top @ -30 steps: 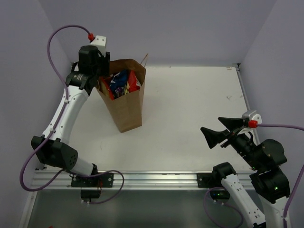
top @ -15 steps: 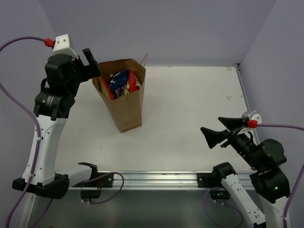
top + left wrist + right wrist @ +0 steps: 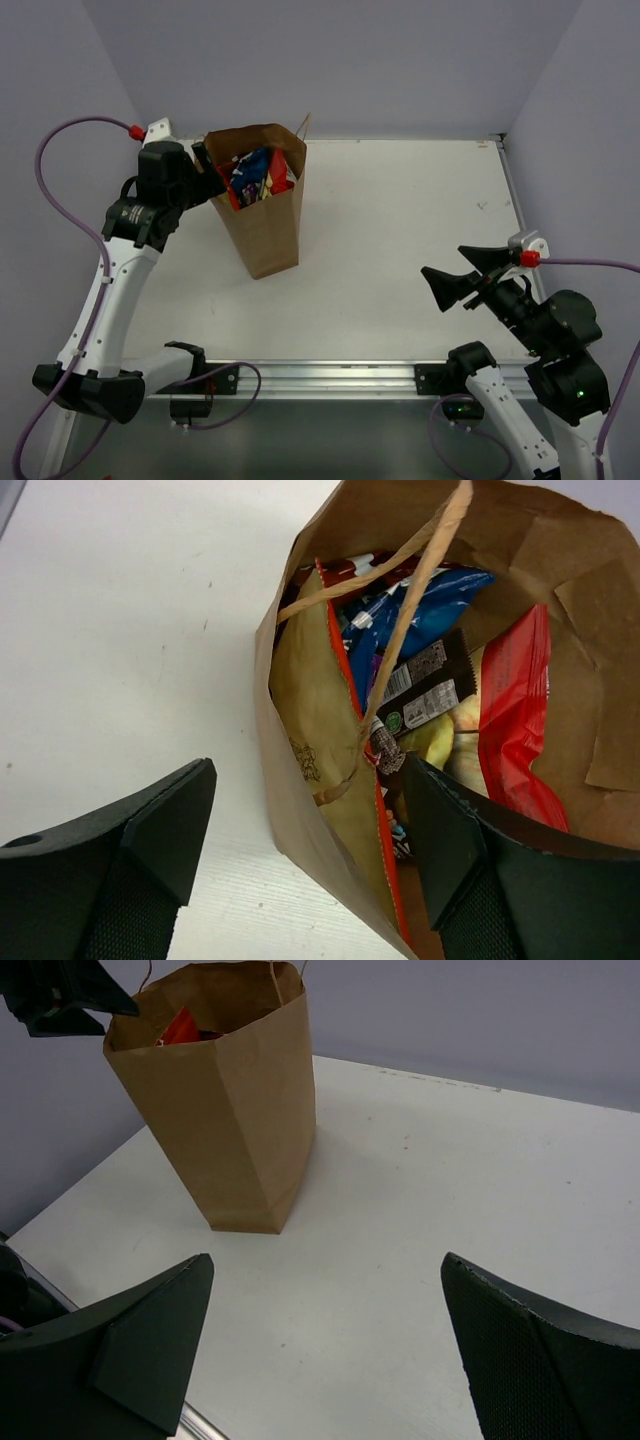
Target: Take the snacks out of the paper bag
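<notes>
The brown paper bag [image 3: 266, 225] stands upright at the back left of the table, its mouth open. Glossy snacks fill it: a blue chip bag [image 3: 430, 605], a red one [image 3: 515, 710], an orange-cream one [image 3: 310, 730] and a dark wrapper [image 3: 425, 685]. A twine handle [image 3: 420, 590] lies across the mouth. My left gripper [image 3: 207, 168] is open and just short of the bag's left rim. My right gripper [image 3: 447, 268] is open and empty, far to the right, facing the bag [image 3: 225, 1110].
The white table [image 3: 400, 220] stretches between the bag and my right arm. Purple walls close the back and both sides. A metal rail [image 3: 320, 378] runs along the near edge.
My left gripper lifted away to the left of the bag, then came back toward its left rim. The right arm has not moved.
</notes>
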Tool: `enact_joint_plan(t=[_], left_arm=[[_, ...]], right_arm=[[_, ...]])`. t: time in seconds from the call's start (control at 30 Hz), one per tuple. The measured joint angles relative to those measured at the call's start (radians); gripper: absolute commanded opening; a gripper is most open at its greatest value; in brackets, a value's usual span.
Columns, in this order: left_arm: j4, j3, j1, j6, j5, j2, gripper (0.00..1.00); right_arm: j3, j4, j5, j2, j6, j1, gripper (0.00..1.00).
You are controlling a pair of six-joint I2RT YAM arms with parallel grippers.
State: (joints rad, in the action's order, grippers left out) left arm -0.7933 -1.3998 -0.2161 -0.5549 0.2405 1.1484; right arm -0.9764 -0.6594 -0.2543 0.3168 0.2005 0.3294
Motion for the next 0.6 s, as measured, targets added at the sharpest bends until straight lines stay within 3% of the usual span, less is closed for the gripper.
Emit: enact_joint_plan(t=[0.07, 0.17, 0.27, 0.37, 0.4, 0.43, 0.6], left_arm=[[0.000, 0.010, 0.000, -0.014, 0.002, 0.006, 0.78], [0.019, 0.035, 0.000, -0.035, 0.004, 0.013, 0.65], [0.030, 0.063, 0.000, -0.053, 0.007, 0.023, 0.37], [0.039, 0.071, 0.000, -0.063, 0.008, 0.039, 0.20], [0.044, 0.071, 0.000, -0.064, 0.009, 0.045, 0.04], [0.047, 0.071, 0.000, -0.066, 0.010, 0.050, 0.00], [0.063, 0.060, 0.000, -0.005, 0.006, 0.068, 0.00]], right_arm=[[0.000, 0.000, 0.000, 0.000, 0.000, 0.000, 0.99], [0.000, 0.000, 0.000, 0.000, 0.000, 0.000, 0.99], [0.001, 0.000, 0.000, 0.000, 0.000, 0.000, 0.99], [0.001, 0.000, 0.000, 0.000, 0.000, 0.000, 0.99], [0.001, 0.000, 0.000, 0.000, 0.000, 0.000, 0.99], [0.001, 0.000, 0.000, 0.000, 0.000, 0.000, 0.99], [0.001, 0.000, -0.018, 0.006, -0.007, 0.000, 0.99]])
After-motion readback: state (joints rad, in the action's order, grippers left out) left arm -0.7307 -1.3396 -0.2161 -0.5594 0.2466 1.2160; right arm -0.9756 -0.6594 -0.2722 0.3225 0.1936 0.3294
